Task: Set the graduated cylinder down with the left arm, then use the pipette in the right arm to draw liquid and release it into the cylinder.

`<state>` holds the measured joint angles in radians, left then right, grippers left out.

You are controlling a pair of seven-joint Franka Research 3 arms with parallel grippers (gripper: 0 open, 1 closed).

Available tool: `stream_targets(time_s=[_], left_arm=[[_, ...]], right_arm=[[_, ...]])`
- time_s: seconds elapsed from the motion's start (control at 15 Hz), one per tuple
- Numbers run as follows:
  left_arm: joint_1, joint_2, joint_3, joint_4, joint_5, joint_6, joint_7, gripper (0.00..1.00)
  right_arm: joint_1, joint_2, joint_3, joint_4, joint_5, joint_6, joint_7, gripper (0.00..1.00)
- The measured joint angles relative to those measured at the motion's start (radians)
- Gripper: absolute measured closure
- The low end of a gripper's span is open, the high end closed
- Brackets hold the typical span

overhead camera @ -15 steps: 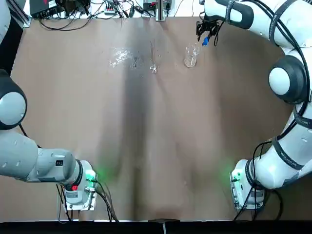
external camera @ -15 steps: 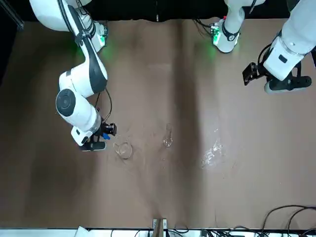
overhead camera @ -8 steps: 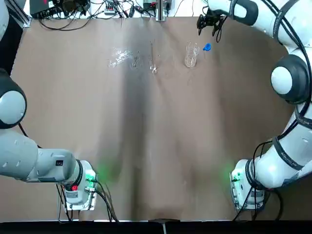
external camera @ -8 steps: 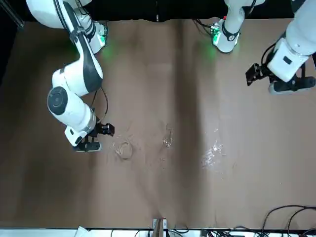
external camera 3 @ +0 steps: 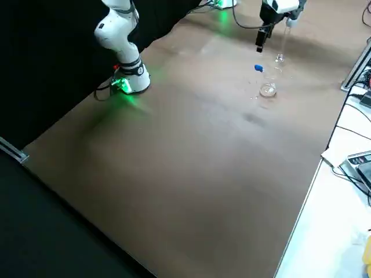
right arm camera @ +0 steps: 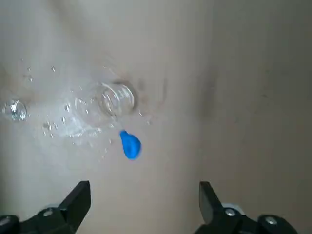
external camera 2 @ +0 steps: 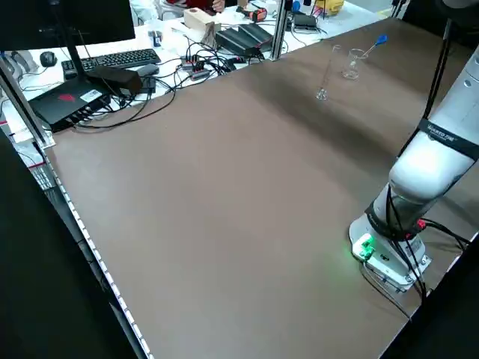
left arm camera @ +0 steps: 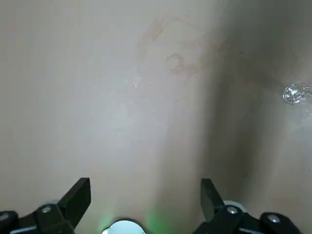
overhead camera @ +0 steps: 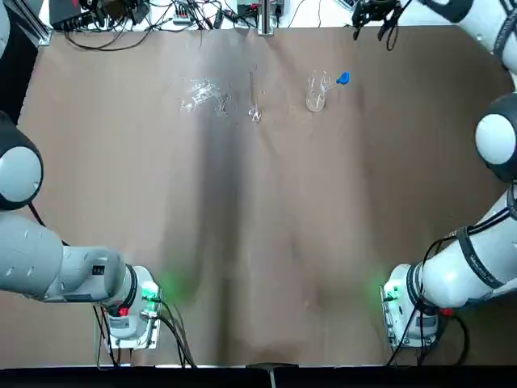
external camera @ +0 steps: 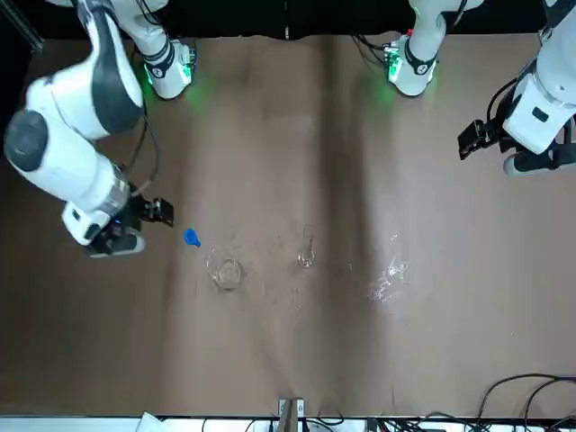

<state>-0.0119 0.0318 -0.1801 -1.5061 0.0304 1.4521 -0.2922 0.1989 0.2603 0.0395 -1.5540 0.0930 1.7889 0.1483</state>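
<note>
We seem to be in a robotics lab or research workshop. Around our landmark, the brown-topped table (external camera 2: 224, 194), we see two jointed robot arms (overhead camera: 477, 267) (overhead camera: 73, 263) mounted along one edge. Beyond the table's far edge we find a monitor (external camera 2: 63, 19), a keyboard (external camera 2: 120, 60), tangled black cables (external camera 2: 191, 67) and a power drill (external camera 2: 253, 13). On the table stands laboratory glassware: a beaker (external camera 2: 352, 66) and a slender cylinder (external camera 2: 323, 90).

Pipette (external camera 2: 374, 45) in beaker (external camera 2: 351, 65), cylinder (external camera 2: 325, 78) near

Cylinder (overhead camera: 254, 111): on bench (overhead camera: 234, 242), left of beaker
Beaker (overhead camera: 316, 99): between cylinder and pipette bulb (overhead camera: 343, 78)
</note>
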Motion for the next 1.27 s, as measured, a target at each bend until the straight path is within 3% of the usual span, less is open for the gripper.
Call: stream_targets(time_s=[0.4,0.73,1.27], left_arm=[[0.0,0.003,0.0,-0.001,0.0,0.0,0.0,0.0],[0.0,0.003,0.0,-0.001,0.0,0.0,0.0,0.0],[0.009,0.003,0.001,-0.001,0.0,0.0,0.0,0.0]], right_arm=[[-0.108,-0.138,-0.004,-0.001,0.0,-0.185,-0.145,0.0],[-0.132,-0.224,-0.004,-0.009,0.0,-0.233,-0.149,0.0],[-0.147,-0.239,-0.004,-0.033,0.0,-0.238,-0.155,0.0]])
